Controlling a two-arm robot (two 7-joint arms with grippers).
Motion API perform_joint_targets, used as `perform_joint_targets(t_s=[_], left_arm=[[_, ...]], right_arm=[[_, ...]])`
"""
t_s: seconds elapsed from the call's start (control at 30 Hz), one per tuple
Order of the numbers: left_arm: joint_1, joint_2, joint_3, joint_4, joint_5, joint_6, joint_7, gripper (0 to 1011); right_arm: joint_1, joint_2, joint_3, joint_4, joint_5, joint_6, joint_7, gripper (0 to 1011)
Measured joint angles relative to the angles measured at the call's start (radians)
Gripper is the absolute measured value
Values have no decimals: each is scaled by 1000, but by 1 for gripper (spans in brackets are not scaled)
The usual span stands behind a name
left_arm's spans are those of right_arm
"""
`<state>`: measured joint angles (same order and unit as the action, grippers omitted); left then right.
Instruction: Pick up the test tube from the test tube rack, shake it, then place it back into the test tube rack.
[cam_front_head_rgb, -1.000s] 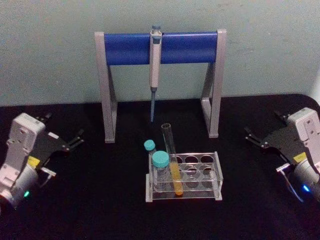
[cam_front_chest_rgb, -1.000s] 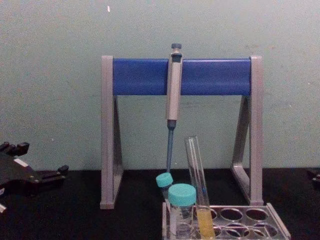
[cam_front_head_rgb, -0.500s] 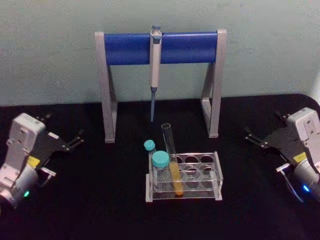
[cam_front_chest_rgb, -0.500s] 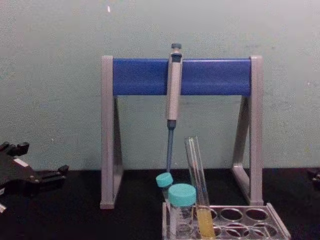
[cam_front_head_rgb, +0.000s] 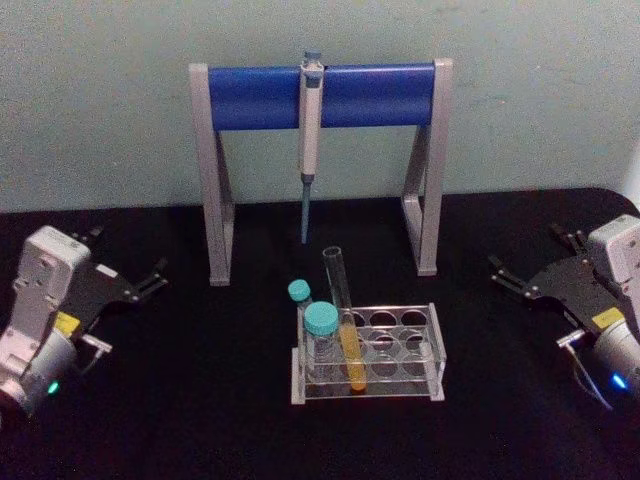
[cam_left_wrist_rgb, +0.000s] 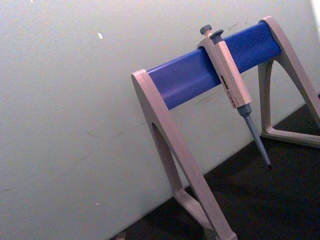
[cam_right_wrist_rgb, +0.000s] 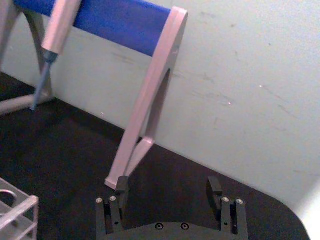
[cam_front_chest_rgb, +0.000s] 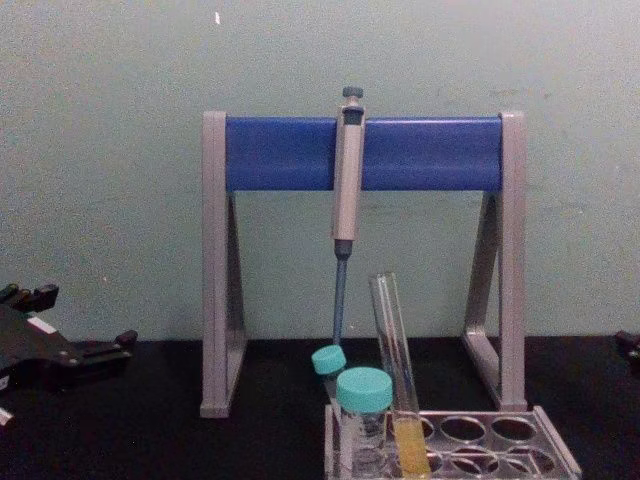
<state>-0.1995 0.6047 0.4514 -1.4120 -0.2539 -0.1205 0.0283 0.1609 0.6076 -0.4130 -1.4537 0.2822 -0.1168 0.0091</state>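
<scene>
I see the black table spanning the lower two thirds of the head view, with a pale wall behind it. At top centre stands the grey pipette stand with its blue crossbar, both feet on the table. My left tool sits at the left edge, low over the table and well apart from the glassware, its fingers spread wide and holding nothing. My right tool sits at the right edge, likewise well apart; the right wrist view shows its two fingers set wide with only table between them. The test tube rack rests on the table at lower centre, in front of the stand. A grey-blue pipette hangs upright from the middle of the crossbar, tip down, above the table. The test tube stands in a front hole of the rack, left of its middle, with its open mouth tilted toward the upper left and yellow liquid in its lower part. Two teal-capped vials stand at the rack's left end, the nearer one just beside the tube.
</scene>
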Motion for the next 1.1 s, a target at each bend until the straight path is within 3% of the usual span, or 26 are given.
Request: perform_joint_targets(t_s=[0.2, 0.53, 0.87, 1.1], left_arm=[[0, 0, 0, 0, 0, 0, 0, 1001], [0, 0, 0, 0, 0, 0, 0, 1002], [0, 0, 0, 0, 0, 0, 0, 1001], [0, 0, 0, 0, 0, 0, 0, 1001]], right_arm=[[-52, 20, 40, -79, 75, 27, 80, 1000], [-96, 28, 67, -166, 173, 73, 212, 1000], [-67, -10, 41, -169, 224, 133, 336, 1000], [-13, -38, 9, -146, 254, 187, 458, 1000]])
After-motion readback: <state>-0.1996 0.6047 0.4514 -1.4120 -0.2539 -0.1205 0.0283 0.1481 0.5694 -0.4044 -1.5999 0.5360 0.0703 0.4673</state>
